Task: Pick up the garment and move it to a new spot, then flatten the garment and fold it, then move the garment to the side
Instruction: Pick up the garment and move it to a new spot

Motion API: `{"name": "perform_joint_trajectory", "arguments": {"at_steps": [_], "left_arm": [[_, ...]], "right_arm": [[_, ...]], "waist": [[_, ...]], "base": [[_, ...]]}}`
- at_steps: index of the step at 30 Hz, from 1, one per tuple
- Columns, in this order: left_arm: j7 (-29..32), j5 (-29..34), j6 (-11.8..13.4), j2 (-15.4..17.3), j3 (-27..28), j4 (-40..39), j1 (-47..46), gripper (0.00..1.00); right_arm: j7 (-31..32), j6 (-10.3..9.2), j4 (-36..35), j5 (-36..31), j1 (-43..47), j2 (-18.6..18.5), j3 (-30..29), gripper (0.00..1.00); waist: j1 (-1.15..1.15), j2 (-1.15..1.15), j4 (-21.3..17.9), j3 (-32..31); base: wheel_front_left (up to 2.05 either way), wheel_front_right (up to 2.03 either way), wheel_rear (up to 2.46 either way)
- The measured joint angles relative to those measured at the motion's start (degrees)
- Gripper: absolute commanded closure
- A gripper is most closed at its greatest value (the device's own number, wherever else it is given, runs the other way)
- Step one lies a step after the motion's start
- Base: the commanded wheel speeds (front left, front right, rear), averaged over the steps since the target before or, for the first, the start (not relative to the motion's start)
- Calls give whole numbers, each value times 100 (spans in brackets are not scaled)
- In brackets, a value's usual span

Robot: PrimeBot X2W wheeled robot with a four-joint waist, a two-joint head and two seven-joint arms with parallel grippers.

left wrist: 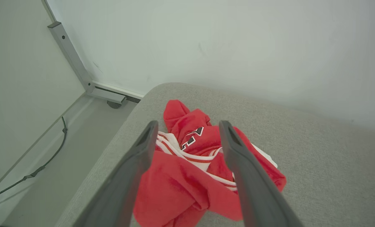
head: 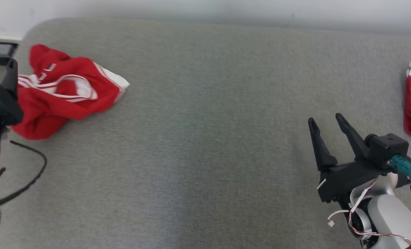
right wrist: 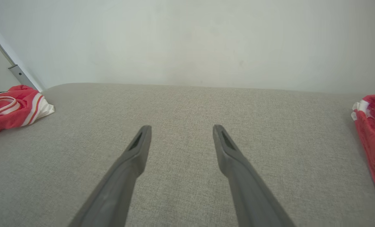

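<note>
Jaws stand wide on left gripper and right gripper. Garment sits bunched at the surface's far-left corner; a shallow pinch could push it off.

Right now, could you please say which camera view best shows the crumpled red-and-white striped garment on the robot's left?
The left wrist view: the crumpled red-and-white striped garment lies close before the open left hand, lettering visible. The head view shows it smaller; the right wrist view crops it.
</note>
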Motion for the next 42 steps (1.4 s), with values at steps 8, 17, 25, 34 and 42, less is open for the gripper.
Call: {"name": "perform_joint_trajectory", "arguments": {"at_steps": [8,17,25,34,42], "left_arm": [[488,136,-44,74,-305,756,-582,0],[1407,167,-42,75,-426,1638,-734,0],[2031,143,-45,59,-530,2078,-994,100],[2124,181,-97,-32,-750,2172,-1187,100],[1906,-215,-101,-572,-1201,1802,-1296,100]], "right_arm": [[3,-5,-51,-19,-254,-40,-100,0],[23,-7,-49,-51,-435,-96,-120,0],[49,-7,-42,-58,-435,-124,-132,0],[38,-7,165,-58,-431,-105,-129,0],[-58,-7,444,-46,-397,-2,-130,0]], "waist": [[0,0,-333,488],[0,1,-521,733],[-1,0,-520,748],[-1,0,-483,554],[-2,0,-454,206]], "base": [[0,0,0],[0,0,0],[0,0,0],[0,0,0],[0,0,0]]}}
